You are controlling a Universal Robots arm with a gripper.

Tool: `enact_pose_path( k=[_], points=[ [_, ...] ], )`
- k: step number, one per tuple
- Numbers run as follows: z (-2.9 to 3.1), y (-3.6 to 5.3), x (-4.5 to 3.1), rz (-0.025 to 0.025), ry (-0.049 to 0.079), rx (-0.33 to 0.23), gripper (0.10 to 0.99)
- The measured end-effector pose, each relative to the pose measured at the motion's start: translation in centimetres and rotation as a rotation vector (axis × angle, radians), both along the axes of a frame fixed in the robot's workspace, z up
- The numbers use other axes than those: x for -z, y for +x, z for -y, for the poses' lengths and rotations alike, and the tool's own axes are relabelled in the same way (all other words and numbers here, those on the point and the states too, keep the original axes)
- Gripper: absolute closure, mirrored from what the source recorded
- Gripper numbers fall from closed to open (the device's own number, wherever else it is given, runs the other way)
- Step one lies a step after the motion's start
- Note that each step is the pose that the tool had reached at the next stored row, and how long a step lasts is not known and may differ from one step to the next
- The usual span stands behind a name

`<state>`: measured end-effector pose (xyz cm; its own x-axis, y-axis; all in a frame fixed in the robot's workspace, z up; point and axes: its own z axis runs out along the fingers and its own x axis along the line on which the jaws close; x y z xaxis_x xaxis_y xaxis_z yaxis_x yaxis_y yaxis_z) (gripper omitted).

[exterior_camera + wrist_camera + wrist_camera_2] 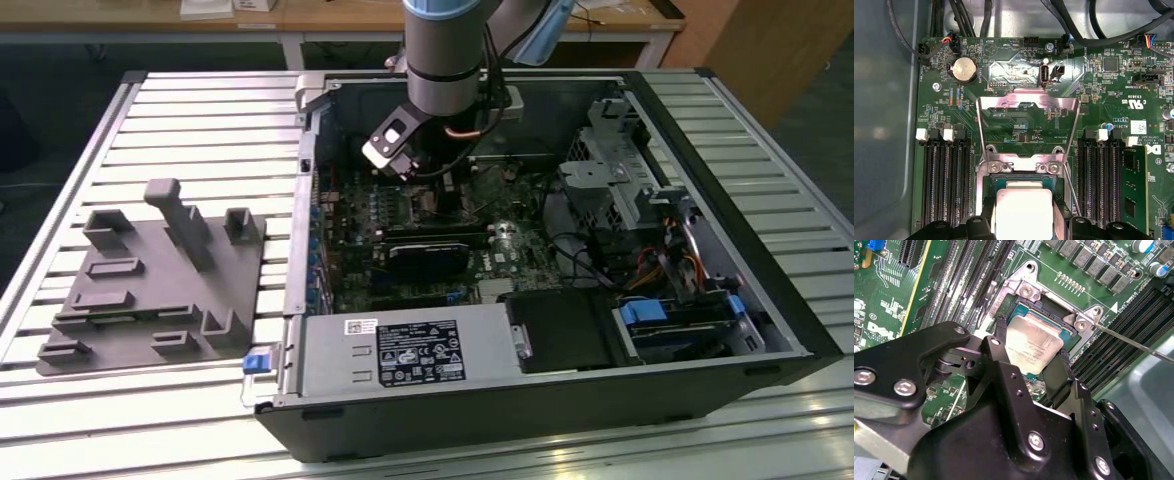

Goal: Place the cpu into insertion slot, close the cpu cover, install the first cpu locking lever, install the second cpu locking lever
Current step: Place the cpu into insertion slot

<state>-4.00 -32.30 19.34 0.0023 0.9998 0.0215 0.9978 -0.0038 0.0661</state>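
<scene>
The cpu (1036, 340), a flat square chip with a dull silver top, sits between the black fingers (1001, 340) of my gripper (1033, 344), which is shut on it. It hangs right over the insertion slot (1053, 316); I cannot tell whether it is seated. In the first wrist view the cpu (1024, 215) lies just in front of the insertion slot's edge (1019, 176), and the cpu cover (1004, 102) stands swung open behind it, board showing through its cut-out. A thin wire locking lever (1134, 342) sticks out unlatched beside the slot. In the exterior view my gripper (424, 170) reaches down into the case.
Long black memory slots (946, 185) flank the socket on both sides. The open computer case (721, 180) holds a black card (434, 250), cables (667, 260) and a power supply (407, 350). A grey fixture block (147, 290) lies on the slatted table at the exterior view's left.
</scene>
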Motion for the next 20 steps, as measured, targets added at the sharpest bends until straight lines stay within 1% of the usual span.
enact_pose_path(
  k=[3,4,7,9,10,15,20],
  points=[
    [0.0,0.0,0.01,0.0,0.0,0.0,0.537],
    [0.0,0.0,0.01,0.0,0.0,0.0,0.475],
    [0.0,0.0,0.01,0.0,0.0,0.0,0.475],
    [0.0,0.0,-0.21,0.0001,0.0,0.0,0.475],
    [0.0,0.0,-0.42,0.0001,0.0,0.0,0.475],
    [0.0,0.0,-1.96,0.0001,-0.001,0.0,0.475],
    [0.0,0.0,-3.36,0.0001,-0.007,0.0,0.475]
  ],
)
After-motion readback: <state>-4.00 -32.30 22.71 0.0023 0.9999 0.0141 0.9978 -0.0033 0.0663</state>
